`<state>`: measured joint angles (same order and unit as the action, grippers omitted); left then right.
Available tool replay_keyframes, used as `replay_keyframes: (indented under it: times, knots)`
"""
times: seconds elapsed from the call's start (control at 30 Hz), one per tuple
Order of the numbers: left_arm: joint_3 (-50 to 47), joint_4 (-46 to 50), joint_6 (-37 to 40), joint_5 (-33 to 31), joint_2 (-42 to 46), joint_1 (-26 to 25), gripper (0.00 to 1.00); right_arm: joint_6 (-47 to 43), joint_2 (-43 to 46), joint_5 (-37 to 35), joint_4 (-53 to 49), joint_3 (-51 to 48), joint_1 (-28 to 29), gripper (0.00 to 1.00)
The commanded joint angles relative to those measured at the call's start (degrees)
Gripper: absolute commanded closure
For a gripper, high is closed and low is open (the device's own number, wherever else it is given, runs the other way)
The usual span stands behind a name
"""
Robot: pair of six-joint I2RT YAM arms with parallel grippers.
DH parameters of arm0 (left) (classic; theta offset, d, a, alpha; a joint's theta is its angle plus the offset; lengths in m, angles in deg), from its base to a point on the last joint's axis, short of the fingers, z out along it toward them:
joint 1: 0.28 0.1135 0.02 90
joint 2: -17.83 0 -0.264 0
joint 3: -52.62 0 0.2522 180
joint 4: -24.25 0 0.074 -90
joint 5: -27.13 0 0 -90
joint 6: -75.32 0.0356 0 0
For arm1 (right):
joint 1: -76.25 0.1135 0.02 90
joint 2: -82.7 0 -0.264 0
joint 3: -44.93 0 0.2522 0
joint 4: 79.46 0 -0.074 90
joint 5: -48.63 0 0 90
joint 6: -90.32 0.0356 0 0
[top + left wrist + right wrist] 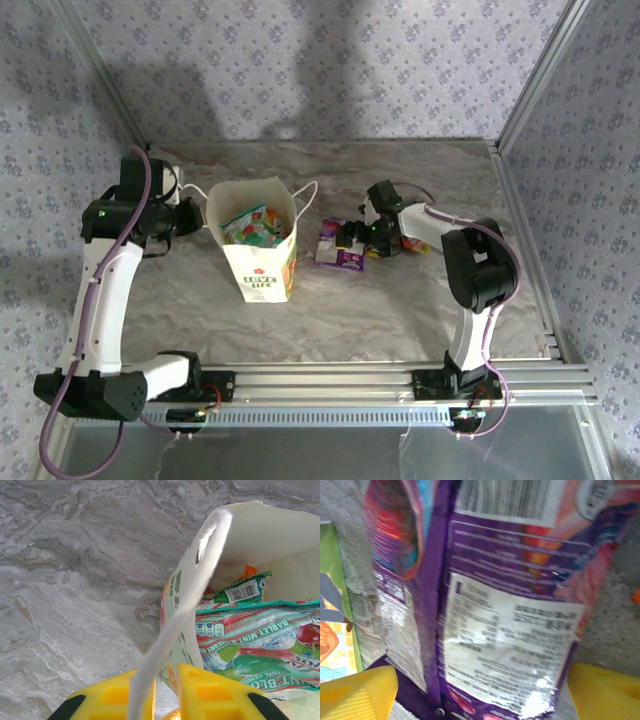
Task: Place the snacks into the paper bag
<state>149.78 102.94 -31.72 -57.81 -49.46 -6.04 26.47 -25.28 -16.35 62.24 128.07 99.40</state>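
The bag (262, 268) stands upright on the table (390, 305), left of the middle, with its long axis vertical and its open mouth facing up. One cord handle (306, 196) hangs out over its right side. Inside lie some snacks. A mint packet (250, 647) is on top, its long side running across the bag. Behind it is a green packet (241, 592) with a barcode, and an orange corner shows behind that.

The left gripper (196, 216) is at the left rim of the bag. In the left wrist view its yellow fingers (210, 696) stand one on each side of the bag's left cord handle. They are close together and pinch this handle.

The purple packet (335, 246) lies flat on the table just right of the bag, back side up, with the white label and the seam showing. In the right wrist view its long axis runs up the picture, away from the gripper. The right gripper (353, 238) is low over the near end of this packet. Its jaws are spread wide, with one finger (356, 692) at each side of the packet. The printed side of the bag shows near the left finger, so the bag stands close on that side. A red packet (413, 244) lies on the table behind the right gripper, partly under the arm.
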Motion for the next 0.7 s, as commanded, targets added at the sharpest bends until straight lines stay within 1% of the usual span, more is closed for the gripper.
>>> replay_keyframes:
  times: [0.0, 0.43, 0.67]
  knots:
    - [0.19, 0.82, 0.62, -0.32, 0.19, -0.33, 0.82, 0.65, -1.48, 1.79, 0.45, 2.20, 0.98, 0.11]
    - [0.70, 1.57, 1.03, 0.27, 1.28, -0.31, 0.82, 2.10, -3.91, 0.72, -0.08, 2.78, 1.72, 0.14]
    - [0.87, 1.76, 0.69, 0.47, 1.45, -0.39, 0.82, 2.52, -5.45, -1.29, -0.43, 4.93, 3.05, 0.22]
